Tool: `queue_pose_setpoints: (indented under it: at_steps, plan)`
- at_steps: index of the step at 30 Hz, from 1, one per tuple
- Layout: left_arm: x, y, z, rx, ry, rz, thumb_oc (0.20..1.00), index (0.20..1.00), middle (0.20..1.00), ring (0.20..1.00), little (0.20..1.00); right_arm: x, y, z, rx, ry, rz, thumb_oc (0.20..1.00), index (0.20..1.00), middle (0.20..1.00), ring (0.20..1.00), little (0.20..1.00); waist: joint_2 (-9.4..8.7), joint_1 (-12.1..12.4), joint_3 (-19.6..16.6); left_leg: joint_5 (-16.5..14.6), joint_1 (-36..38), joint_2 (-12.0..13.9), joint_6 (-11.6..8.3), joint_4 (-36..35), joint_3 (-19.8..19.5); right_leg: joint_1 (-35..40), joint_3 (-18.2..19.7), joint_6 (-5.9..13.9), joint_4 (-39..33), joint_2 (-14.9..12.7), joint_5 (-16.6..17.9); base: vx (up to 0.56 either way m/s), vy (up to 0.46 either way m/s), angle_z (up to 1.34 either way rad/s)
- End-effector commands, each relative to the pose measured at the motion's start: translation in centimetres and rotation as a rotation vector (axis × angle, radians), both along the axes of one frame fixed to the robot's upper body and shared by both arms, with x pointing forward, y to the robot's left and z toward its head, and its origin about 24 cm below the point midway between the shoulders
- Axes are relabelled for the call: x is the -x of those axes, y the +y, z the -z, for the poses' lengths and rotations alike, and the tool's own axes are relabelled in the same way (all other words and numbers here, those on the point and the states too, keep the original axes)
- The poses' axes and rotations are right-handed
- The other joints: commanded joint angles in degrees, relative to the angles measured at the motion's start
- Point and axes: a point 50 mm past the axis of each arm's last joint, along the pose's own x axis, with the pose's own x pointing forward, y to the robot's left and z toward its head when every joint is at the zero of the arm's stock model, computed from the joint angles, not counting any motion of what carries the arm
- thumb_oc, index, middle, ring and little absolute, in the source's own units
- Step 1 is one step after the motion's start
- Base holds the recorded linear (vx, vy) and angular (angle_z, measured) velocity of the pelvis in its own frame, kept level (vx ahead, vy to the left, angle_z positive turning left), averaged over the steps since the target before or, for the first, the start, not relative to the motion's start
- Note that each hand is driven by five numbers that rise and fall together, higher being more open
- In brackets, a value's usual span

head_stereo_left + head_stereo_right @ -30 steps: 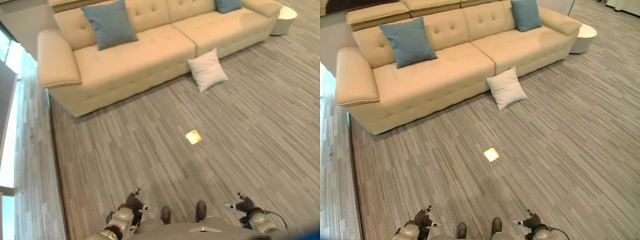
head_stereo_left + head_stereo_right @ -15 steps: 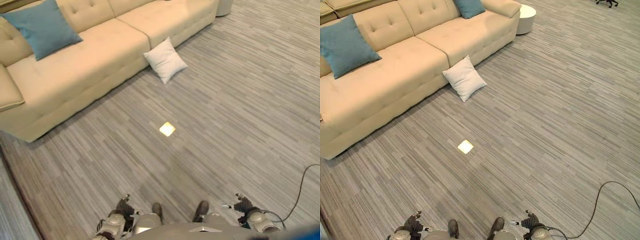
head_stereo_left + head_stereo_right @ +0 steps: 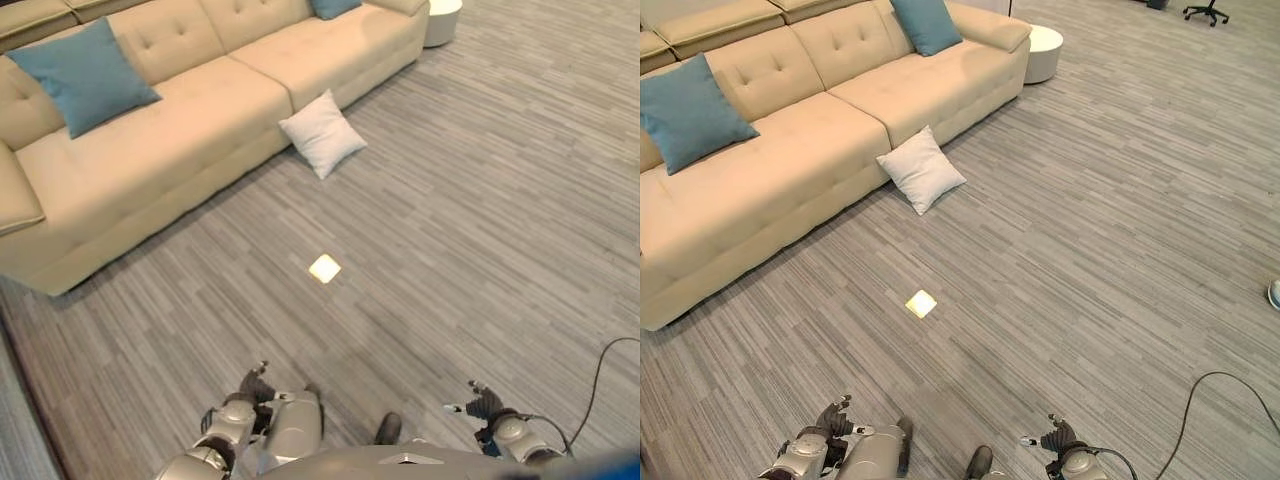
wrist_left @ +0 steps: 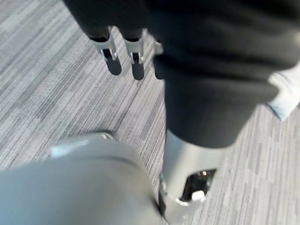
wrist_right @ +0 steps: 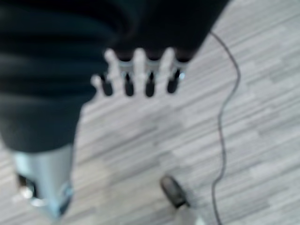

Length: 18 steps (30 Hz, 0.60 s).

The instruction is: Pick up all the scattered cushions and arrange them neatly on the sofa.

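Grey striped carpet floor (image 3: 1110,230) here. A white cushion (image 3: 921,169) lies on it, leaning against the front of the beige sofa (image 3: 790,150). A small round white side table (image 3: 1044,52) stands by the sofa's far end, and a little bright square patch (image 3: 921,303) shows mid-floor.

The sofa (image 3: 790,160) is cut off at the picture's edge, far ahead of the left hand (image 3: 830,418). One blue cushion (image 3: 333,7) is also cropped there. The office chair (image 3: 1205,9), well beyond the right hand (image 3: 1055,436), shows in part.

No text, label, number or sign can be read on anything in these views.
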Motion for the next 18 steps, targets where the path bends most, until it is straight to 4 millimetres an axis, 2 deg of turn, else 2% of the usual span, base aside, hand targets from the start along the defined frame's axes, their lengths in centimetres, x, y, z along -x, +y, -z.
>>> queue_pose_setpoints:
  at_steps: [1,2,4,7,8,9,10,11,12,14,15,16,17,18]
  plan:
    - [1.3,-1.6,0.8,0.030,0.041,-0.003,1.000,1.000,1.000,1.000,1.000,-1.8,-0.7,-0.9,0.030,-0.067,-0.014,1.000,1.000,1.000,1.000,1.000,-0.16,2.4,1.1,-1.9,-2.8,-3.3,4.26,3.1,1.1,3.6,3.2,6.11,0.5,1.9,-6.9,0.19,0.014,-0.04]
    - [1.5,-1.5,0.9,0.031,0.049,-0.011,1.000,1.000,1.000,1.000,1.000,-1.9,-0.6,-0.9,0.027,-0.069,-0.013,1.000,1.000,1.000,1.000,1.000,0.01,2.9,1.1,-0.9,-3.7,-3.3,4.15,3.0,2.0,4.0,3.9,5.95,0.5,2.4,-7.4,0.25,0.063,-0.28]
    - [3.5,-0.5,1.4,0.027,0.105,-0.060,1.000,1.000,1.000,1.000,1.000,-1.8,0.0,-0.7,0.017,-0.057,-0.043,1.000,1.000,1.000,1.000,1.000,-0.52,4.4,-0.4,-2.1,-0.7,-4.3,5.90,0.8,0.7,6.0,5.6,6.40,0.5,2.7,-8.6,0.40,0.105,-0.70]
    - [4.4,0.0,1.6,0.020,0.127,-0.079,1.000,1.000,1.000,1.000,1.000,-1.5,0.3,-0.6,0.007,-0.051,-0.048,1.000,1.000,1.000,1.000,1.000,-1.20,4.8,-1.3,-2.5,1.0,-4.8,6.74,0.0,0.1,6.6,6.0,7.17,2.7,1.9,-8.7,0.27,0.096,-0.58]
    - [4.6,0.5,1.5,0.012,0.136,-0.084,1.000,1.000,1.000,1.000,1.000,-1.3,0.5,-0.4,-0.001,-0.034,-0.060,1.000,1.000,1.000,1.000,1.000,-1.58,5.2,-1.8,-3.6,3.9,-4.8,8.28,-1.1,0.5,5.0,5.9,9.15,10.7,-0.1,-8.7,0.33,0.187,-0.30]
    - [3.9,0.7,1.3,0.000,0.114,-0.074,1.000,1.000,1.000,1.000,1.000,-1.6,0.6,-0.5,0.000,-0.036,-0.065,1.000,1.000,1.000,1.000,1.000,-1.06,4.1,-0.9,-4.6,6.9,-4.7,9.63,-1.7,-0.1,0.3,5.5,12.29,22.7,-3.1,-5.3,0.32,0.187,-0.29]
    - [3.9,0.7,1.3,0.000,0.114,-0.074,1.000,1.000,1.000,1.000,1.000,-1.6,0.5,-0.5,0.000,-0.036,-0.064,1.000,1.000,1.000,1.000,1.000,-1.00,4.1,-1.0,-4.5,6.8,-4.6,9.62,-1.8,-0.2,0.1,5.5,12.26,22.6,-3.0,-5.2,0.22,0.164,-0.07]
    - [2.9,0.7,1.0,-0.007,0.085,-0.054,1.000,1.000,1.000,1.000,1.000,-1.8,0.5,-0.6,-0.002,-0.042,-0.059,1.000,1.000,1.000,1.000,1.000,0.20,2.2,0.2,-5.5,9.4,-4.3,10.59,-2.0,-1.9,-5.7,5.7,13.54,32.2,-4.5,-1.1,0.08,0.066,0.23]
    - [2.9,0.7,1.0,-0.007,0.085,-0.054,1.000,1.000,1.000,1.000,1.000,-1.8,0.5,-0.6,-0.002,-0.042,-0.059,1.000,1.000,1.000,1.000,1.000,0.19,2.2,0.2,-5.5,9.4,-4.3,10.60,-2.0,-1.9,-5.7,5.7,13.55,32.2,-4.5,-1.1,0.14,0.087,0.40]
    - [2.3,0.6,0.8,-0.007,0.066,-0.047,1.000,1.000,1.000,1.000,1.000,-2.0,0.3,-0.7,-0.001,-0.052,-0.049,1.000,1.000,1.000,1.000,1.000,1.03,0.9,0.7,-6.4,11.6,-4.1,10.94,-2.9,-3.2,-9.0,4.7,12.30,32.9,-5.7,-1.3,0.20,-0.004,0.47]
    - [1.6,0.3,0.6,-0.001,0.048,-0.041,1.000,1.000,1.000,1.000,1.000,-2.1,0.2,-0.8,0.005,-0.052,-0.051,1.000,1.000,1.000,1.000,1.000,1.29,0.2,0.8,-7.6,14.1,-4.2,10.73,-4.6,-4.4,-11.0,3.7,10.79,26.3,-6.4,-2.3,0.24,-0.055,0.34]
    - [1.6,0.3,0.6,-0.001,0.048,-0.041,1.000,1.000,1.000,1.000,1.000,-2.0,0.2,-0.8,0.005,-0.051,-0.051,1.000,1.000,1.000,1.000,1.000,1.36,0.1,0.9,-7.7,14.4,-4.1,10.68,-4.8,-4.5,-10.6,3.5,10.76,26.1,-6.4,-2.4,0.27,-0.092,0.21]
    - [1.3,0.2,0.5,0.000,0.039,-0.034,1.000,1.000,1.000,1.000,1.000,-2.3,0.1,-0.9,0.009,-0.059,-0.057,1.000,1.000,1.000,1.000,1.000,1.32,-0.4,1.1,-8.3,15.5,-4.3,10.43,-5.3,-5.0,-11.6,3.4,10.45,22.0,-6.5,-1.6,0.30,-0.113,0.20]
    - [1.0,0.1,0.4,-0.003,0.032,-0.030,1.000,1.000,1.000,1.000,1.000,-2.7,0.2,-1.1,0.013,-0.069,-0.063,1.000,1.000,1.000,1.000,1.000,0.74,-1.3,1.2,-9.2,17.5,-5.0,9.85,-6.2,-6.1,-13.7,5.0,11.07,14.0,-6.6,1.0,0.31,-0.112,0.20]
